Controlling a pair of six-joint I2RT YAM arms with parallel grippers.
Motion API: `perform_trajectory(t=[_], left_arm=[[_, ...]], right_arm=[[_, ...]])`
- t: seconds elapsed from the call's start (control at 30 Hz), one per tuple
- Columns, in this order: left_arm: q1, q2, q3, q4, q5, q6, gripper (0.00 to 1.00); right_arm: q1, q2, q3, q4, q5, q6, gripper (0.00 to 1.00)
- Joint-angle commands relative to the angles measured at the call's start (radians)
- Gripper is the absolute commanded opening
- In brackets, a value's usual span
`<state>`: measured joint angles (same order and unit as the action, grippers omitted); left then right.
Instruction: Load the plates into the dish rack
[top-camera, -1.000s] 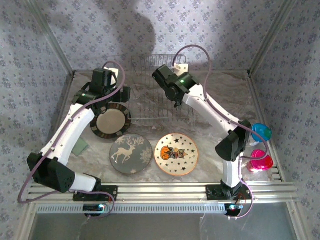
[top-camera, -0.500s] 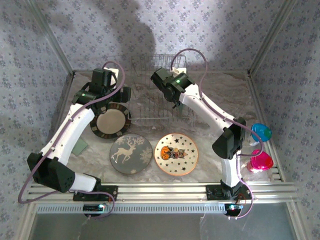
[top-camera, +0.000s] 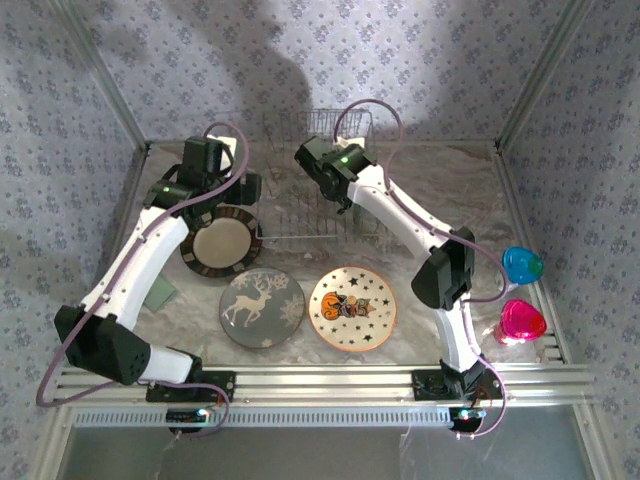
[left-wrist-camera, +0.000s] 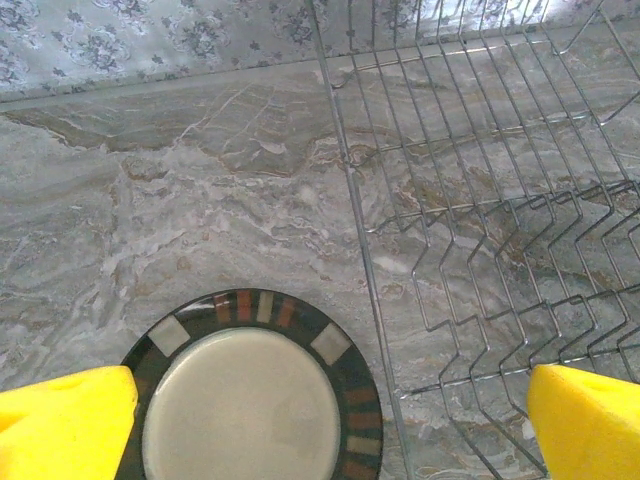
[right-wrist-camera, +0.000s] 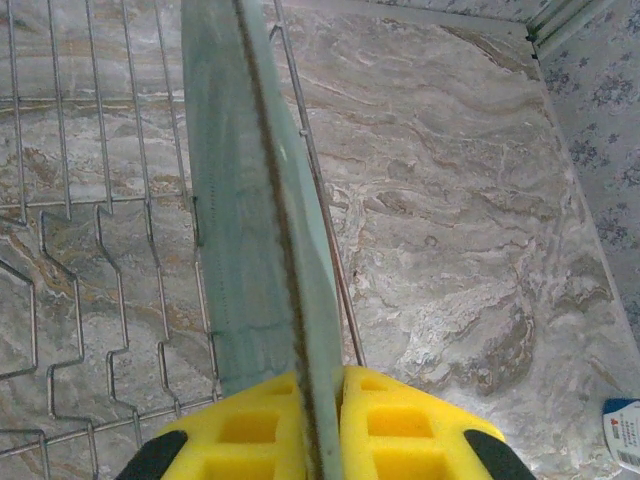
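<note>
The pale teal plate (right-wrist-camera: 250, 200) stands on edge, with my right gripper (right-wrist-camera: 325, 420) shut on its rim, over the right part of the wire dish rack (right-wrist-camera: 100, 200). From above, the right gripper (top-camera: 340, 195) hangs over the rack (top-camera: 300, 225). My left gripper (left-wrist-camera: 325, 430) is open, its yellow fingers (left-wrist-camera: 60, 425) wide apart above the brown-striped plate (left-wrist-camera: 255, 400), which lies flat just left of the rack (left-wrist-camera: 480, 200). The reindeer plate (top-camera: 262, 309) and the star plate (top-camera: 352, 306) lie flat in front of the rack.
A blue cup (top-camera: 522, 264) and a pink cup (top-camera: 522, 322) stand at the right edge by the right arm's elbow. A flat green item (top-camera: 160, 292) lies under the left arm. Patterned walls close in the marbled table on three sides.
The right arm has moved lower over the rack, carrying the teal plate with it. The left arm and the plates on the table have not moved.
</note>
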<state>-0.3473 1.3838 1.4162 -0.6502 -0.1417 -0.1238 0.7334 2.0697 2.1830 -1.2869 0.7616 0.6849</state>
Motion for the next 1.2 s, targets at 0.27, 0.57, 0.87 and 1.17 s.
perform_trajectory(t=[0.27,0.57,0.87,1.17], left_arm=[[0.008,0.026,0.004,0.013,0.025,-0.011,1.0],[0.019,0.031,0.004,0.012,0.029,-0.012,0.99],[0.025,0.043,0.006,0.009,0.034,-0.014,0.99],[0.031,0.046,0.007,0.01,0.038,-0.019,0.99]], right_arm=[[-0.013,0.046,0.049,0.022,0.01,0.046,0.0],[-0.016,0.085,0.039,0.054,-0.01,0.047,0.0],[-0.002,0.112,0.031,0.057,0.0,0.069,0.0],[0.023,0.101,-0.031,0.097,0.004,0.106,0.04]])
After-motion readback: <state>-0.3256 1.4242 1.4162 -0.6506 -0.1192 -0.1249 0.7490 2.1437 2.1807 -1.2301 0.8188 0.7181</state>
